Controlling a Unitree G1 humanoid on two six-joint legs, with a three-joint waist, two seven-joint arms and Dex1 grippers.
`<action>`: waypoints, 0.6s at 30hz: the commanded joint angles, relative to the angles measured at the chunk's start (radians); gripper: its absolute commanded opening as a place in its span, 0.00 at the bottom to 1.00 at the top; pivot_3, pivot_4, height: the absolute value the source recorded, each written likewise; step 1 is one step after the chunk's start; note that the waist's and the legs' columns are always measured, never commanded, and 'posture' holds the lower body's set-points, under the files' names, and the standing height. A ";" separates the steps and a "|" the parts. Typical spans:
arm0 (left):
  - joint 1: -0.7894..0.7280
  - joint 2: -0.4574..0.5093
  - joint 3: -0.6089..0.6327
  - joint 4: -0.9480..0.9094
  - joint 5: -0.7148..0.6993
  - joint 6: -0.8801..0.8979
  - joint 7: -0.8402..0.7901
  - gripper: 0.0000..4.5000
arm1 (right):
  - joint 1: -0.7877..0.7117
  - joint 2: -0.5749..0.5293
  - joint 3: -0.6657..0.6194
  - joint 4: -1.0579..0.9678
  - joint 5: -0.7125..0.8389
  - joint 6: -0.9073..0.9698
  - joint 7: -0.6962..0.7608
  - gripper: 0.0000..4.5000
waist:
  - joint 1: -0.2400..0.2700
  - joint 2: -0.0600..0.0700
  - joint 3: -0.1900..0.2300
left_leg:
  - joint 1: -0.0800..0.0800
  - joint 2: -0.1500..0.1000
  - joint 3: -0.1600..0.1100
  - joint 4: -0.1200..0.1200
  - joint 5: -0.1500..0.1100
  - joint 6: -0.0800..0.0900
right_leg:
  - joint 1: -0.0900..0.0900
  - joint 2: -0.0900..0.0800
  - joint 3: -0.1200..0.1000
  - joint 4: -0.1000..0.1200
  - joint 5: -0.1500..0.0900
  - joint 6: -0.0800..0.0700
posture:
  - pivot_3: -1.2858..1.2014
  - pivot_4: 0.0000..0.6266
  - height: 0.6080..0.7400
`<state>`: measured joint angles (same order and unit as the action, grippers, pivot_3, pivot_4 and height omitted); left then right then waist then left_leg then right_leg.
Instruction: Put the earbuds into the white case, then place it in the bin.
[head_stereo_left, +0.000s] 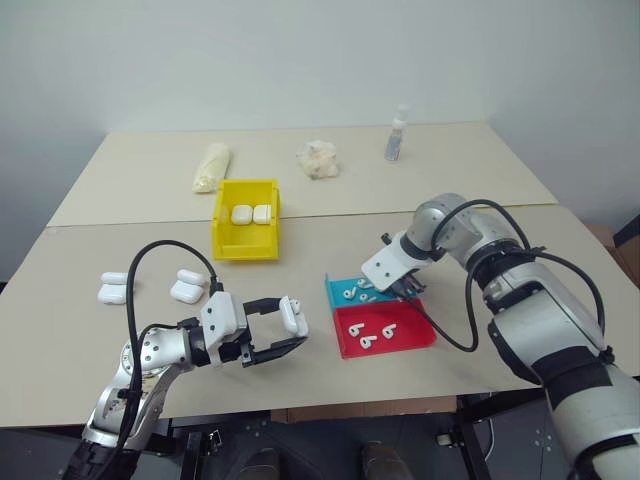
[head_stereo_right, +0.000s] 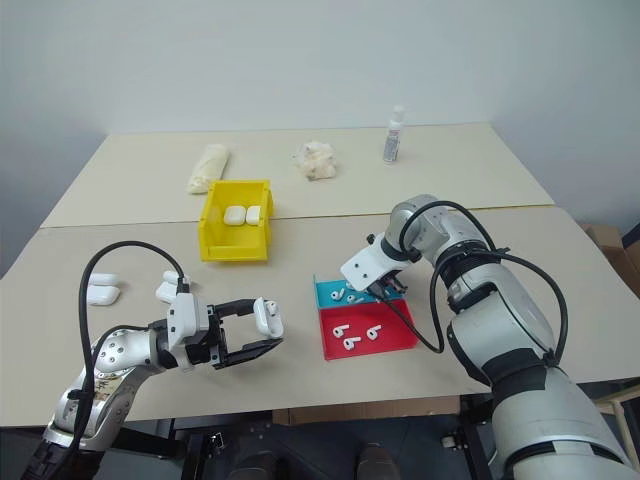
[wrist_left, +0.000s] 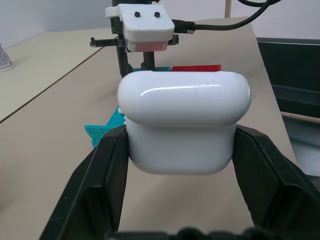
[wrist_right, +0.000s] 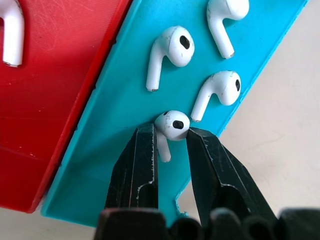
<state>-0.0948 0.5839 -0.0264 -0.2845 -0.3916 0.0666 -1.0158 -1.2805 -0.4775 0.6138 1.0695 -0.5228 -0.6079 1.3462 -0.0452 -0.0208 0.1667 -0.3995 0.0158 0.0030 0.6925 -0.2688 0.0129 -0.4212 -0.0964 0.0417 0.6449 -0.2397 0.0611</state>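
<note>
Two silver-grey arms, each ending in black fingers

The arms are rounded silver-grey metal shells with black bands at the joints, and a black cable loops loosely over each forearm. The left end effector (head_stereo_left: 283, 331) has a white block housing behind two long, flat black fingers. The right end effector (wrist_right: 170, 145) carries a white rounded box with two small dark screws on its face, above narrow black fingers (wrist_right: 141, 165) whose edges look scuffed.

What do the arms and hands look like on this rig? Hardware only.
Both arms are silver-grey metal with rounded joint housings and black bands. Each hand, left hand and right hand, has two black fingers on a white block mount. A loose black cable loops from each wrist back along the arm.
</note>
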 joint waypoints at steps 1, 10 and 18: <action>0.001 -0.003 -0.001 -0.027 -0.003 -0.023 0.001 0.62 | -0.004 0.003 0.004 0.011 -0.010 -0.006 0.003 0.18 | 0.000 0.000 0.000 | 0.000 0.000 0.000 0.000 0.000 0.000 | 0.000 0.000 0.000 0.000 0.000 0.000 | 0.52 0.24 1.00; -0.030 -0.015 0.009 -0.030 -0.026 -0.020 0.001 0.62 | 0.025 -0.065 -0.077 -0.116 0.054 0.063 0.012 0.15 | 0.002 0.000 0.000 | -0.001 0.000 0.000 0.000 0.000 0.000 | -0.001 0.000 0.000 0.000 0.000 0.000 | 0.52 0.24 1.00; -0.154 -0.065 0.026 -0.091 -0.180 0.073 0.013 0.62 | 0.284 -0.259 -0.483 -0.881 0.470 0.656 0.053 0.15 | 0.028 0.000 0.000 | -0.007 0.000 -0.003 0.001 -0.001 0.001 | -0.004 -0.001 -0.001 -0.002 0.000 0.000 | 0.52 0.24 1.00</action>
<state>-0.2325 0.5244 -0.0113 -0.3283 -0.5224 0.1237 -1.0020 -1.0230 -0.7178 0.2346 0.3670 -0.1806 -0.1078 1.3930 -0.0171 -0.0206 0.1670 -0.4065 0.0155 -0.0001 0.6933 -0.2696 0.0143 -0.4252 -0.0978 0.0409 0.6426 -0.2396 0.0612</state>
